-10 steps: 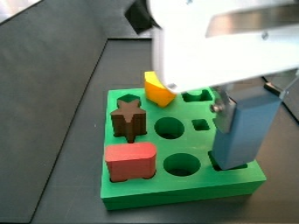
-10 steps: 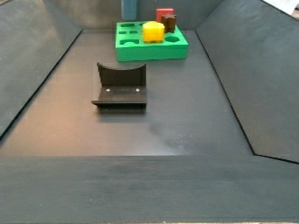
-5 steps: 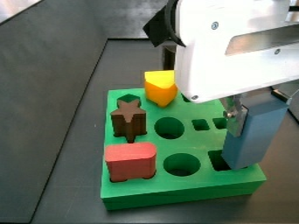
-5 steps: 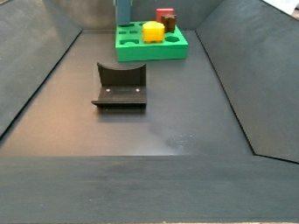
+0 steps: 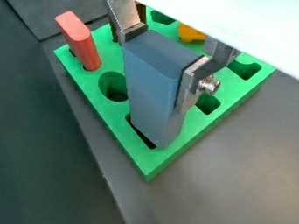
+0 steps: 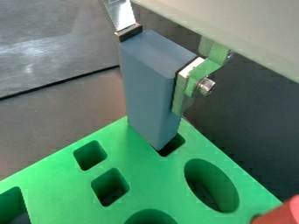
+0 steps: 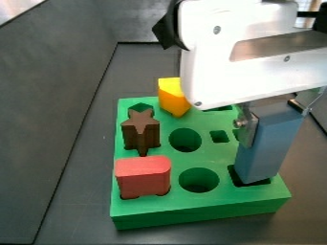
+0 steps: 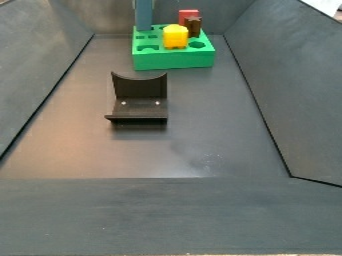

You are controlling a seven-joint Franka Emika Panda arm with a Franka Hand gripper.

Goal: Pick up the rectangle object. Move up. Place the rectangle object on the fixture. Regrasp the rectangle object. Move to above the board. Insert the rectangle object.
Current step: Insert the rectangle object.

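The arm's two-finger gripper (image 5: 162, 54) pinches a small blue-grey rectangular block (image 5: 155, 87) between its silver plates, holding it upright, long axis vertical, its lower end just above a slot at a corner of the bright green board (image 7: 192, 215) beside the board's outer edge. A round hole (image 6: 214, 185) lies open just beside it. On the board stand a reddish-brown rounded block (image 7: 141, 177), a dark star piece (image 7: 141, 128) and a yellow block (image 7: 173, 96). The dark U-shaped fixture (image 8: 138, 98) sits well apart on the open grey floor (image 8: 174, 150).
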